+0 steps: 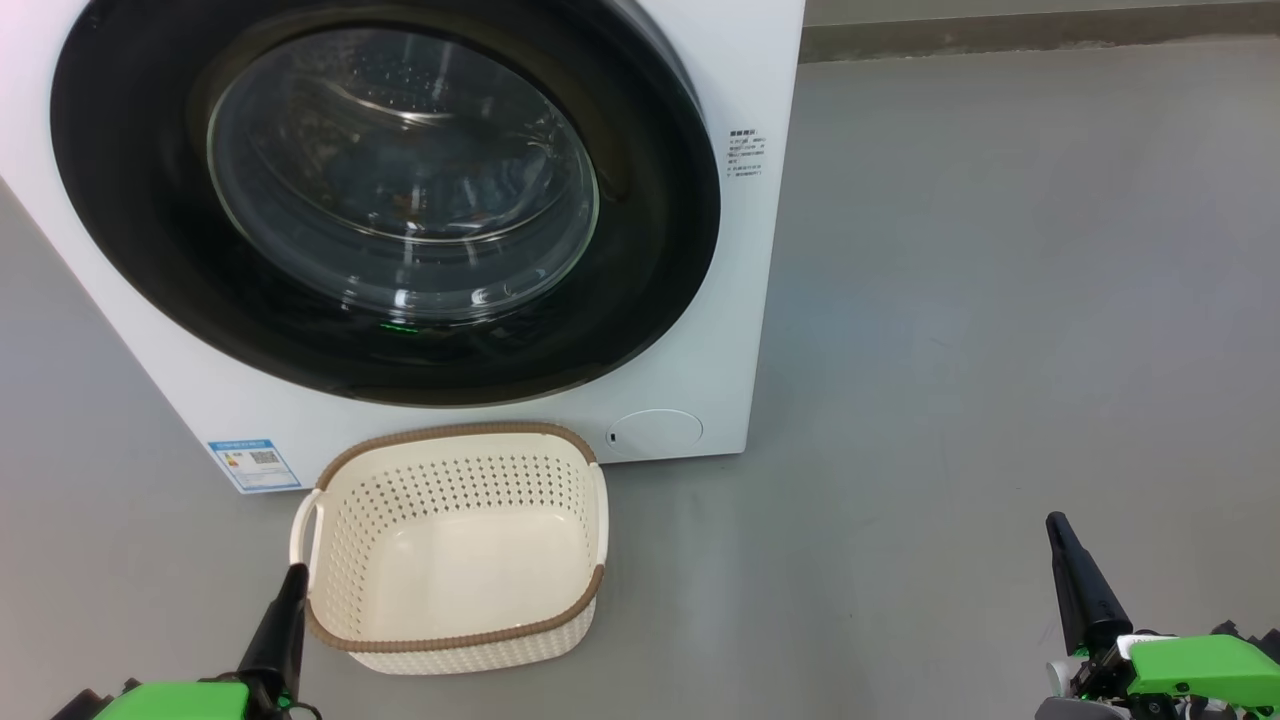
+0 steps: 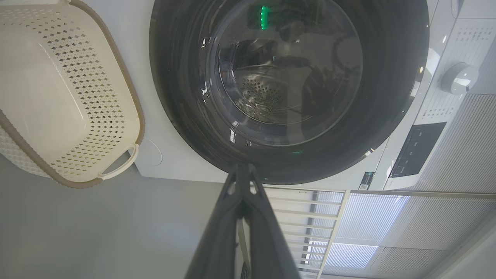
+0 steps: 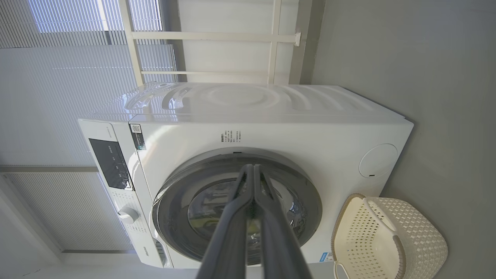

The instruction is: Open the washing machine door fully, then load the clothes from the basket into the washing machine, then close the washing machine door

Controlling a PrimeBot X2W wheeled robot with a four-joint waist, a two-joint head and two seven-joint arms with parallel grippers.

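Ahead of our left claw (image 1: pixel 293 580) and right claw (image 1: pixel 1056 522), both pressed together and empty, the door (image 1: pixel 400 180) sits shut and the basket (image 1: pixel 450 490) by the left one bare, so closing seems done; next we only confirm it holds

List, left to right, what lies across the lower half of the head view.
Left tool → basket → filter cap → right tool
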